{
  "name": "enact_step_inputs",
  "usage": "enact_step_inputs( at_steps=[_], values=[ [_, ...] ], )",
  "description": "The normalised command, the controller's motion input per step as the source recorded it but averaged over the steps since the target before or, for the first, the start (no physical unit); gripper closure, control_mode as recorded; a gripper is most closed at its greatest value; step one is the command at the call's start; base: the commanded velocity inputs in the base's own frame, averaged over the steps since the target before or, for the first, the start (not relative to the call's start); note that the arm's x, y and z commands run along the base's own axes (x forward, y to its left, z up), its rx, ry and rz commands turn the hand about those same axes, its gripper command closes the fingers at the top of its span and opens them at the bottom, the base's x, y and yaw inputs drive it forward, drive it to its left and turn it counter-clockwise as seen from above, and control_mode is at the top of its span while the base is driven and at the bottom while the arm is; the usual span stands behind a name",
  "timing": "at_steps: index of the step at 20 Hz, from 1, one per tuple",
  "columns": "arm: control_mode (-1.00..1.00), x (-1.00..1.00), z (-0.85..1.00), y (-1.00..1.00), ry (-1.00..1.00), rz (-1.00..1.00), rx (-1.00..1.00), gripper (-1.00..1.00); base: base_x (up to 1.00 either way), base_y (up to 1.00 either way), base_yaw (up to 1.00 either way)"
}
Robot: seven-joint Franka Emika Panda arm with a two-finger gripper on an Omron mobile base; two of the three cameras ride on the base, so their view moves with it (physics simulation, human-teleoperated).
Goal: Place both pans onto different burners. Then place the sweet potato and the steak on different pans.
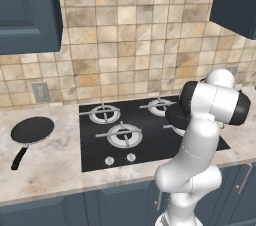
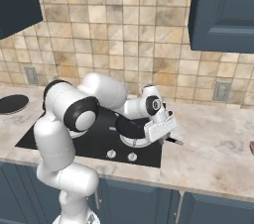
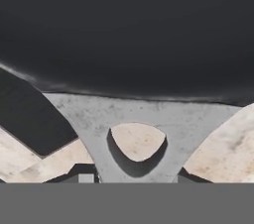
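Observation:
One black pan (image 2: 130, 126) sits on the front right burner (image 2: 136, 143) of the cooktop; in the left base view this pan (image 1: 175, 115) is half hidden behind my arm. My gripper (image 2: 159, 137) is at its handle (image 2: 174, 141), shut on it near the pan's wall. In the hand view the pan (image 3: 129, 29) looms close, and its grey handle bracket (image 3: 94, 114) runs down into my gripper (image 3: 133, 176). The other pan (image 1: 32, 130) lies on the counter left of the cooktop. A reddish sliver at the far right counter edge looks like the steak (image 2: 252, 147). The sweet potato is out of view.
Bare burners stand at the front left (image 1: 125, 135), back left (image 1: 105, 113) and back right (image 1: 159, 105) of the black cooktop (image 1: 95, 145), with white knobs (image 1: 109, 160) along its front. Dark wall cabinets (image 1: 27, 10) hang overhead. A beige counter (image 2: 213, 139) stretches right of the cooktop.

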Motion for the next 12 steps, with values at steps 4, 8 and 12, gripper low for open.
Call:
enact_step_inputs(
  at_steps=[4,8,12],
  values=[
    [-1.00,0.00,0.00,0.00,0.00,0.00,0.00,-1.00,0.00,0.00,0.00],
    [-1.00,0.00,0.00,0.00,0.00,0.00,0.00,-1.00,0.00,0.00,0.00],
    [-1.00,0.00,0.06,0.00,0.00,0.00,0.00,-1.00,0.00,0.00,0.00]
  ],
)
